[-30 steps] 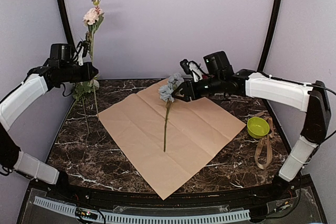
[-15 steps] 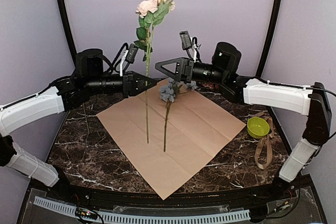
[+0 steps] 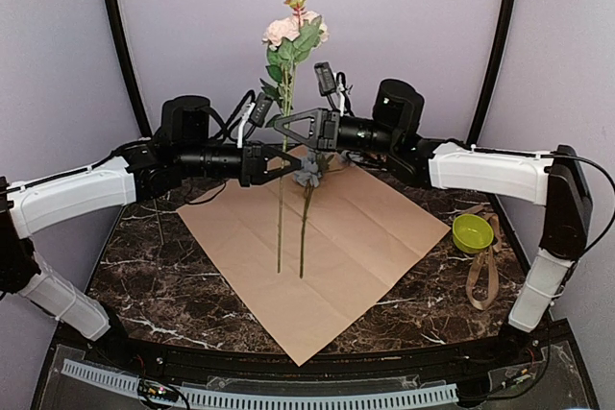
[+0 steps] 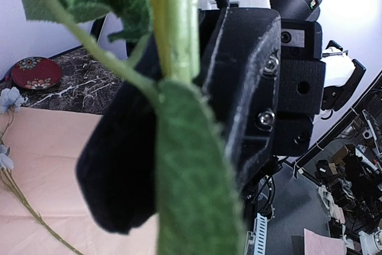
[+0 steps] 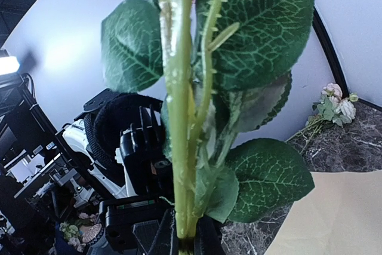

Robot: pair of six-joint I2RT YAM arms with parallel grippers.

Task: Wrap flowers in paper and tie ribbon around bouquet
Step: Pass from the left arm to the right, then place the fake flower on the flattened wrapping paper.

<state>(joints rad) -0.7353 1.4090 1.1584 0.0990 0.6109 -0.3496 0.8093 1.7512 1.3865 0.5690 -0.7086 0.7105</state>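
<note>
Flower-laying step: left claw (image 3: 277, 162) and right claw (image 3: 284, 129) both clamp the pink flower (image 3: 296, 30) upright over the paper (image 3: 375, 228). Next, one should release and the other lay it down.

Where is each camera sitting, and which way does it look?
Top external: high behind the bases, looking down on the paper; both arms show, left gripper and right gripper shut on the pink flower stem.
Left wrist: on the left arm, facing right; black gripper parts crowd behind the stem.
Right wrist: on the right arm, facing left; the left arm shows behind the stem.
Shared: both wrist views see that stem close.
</note>
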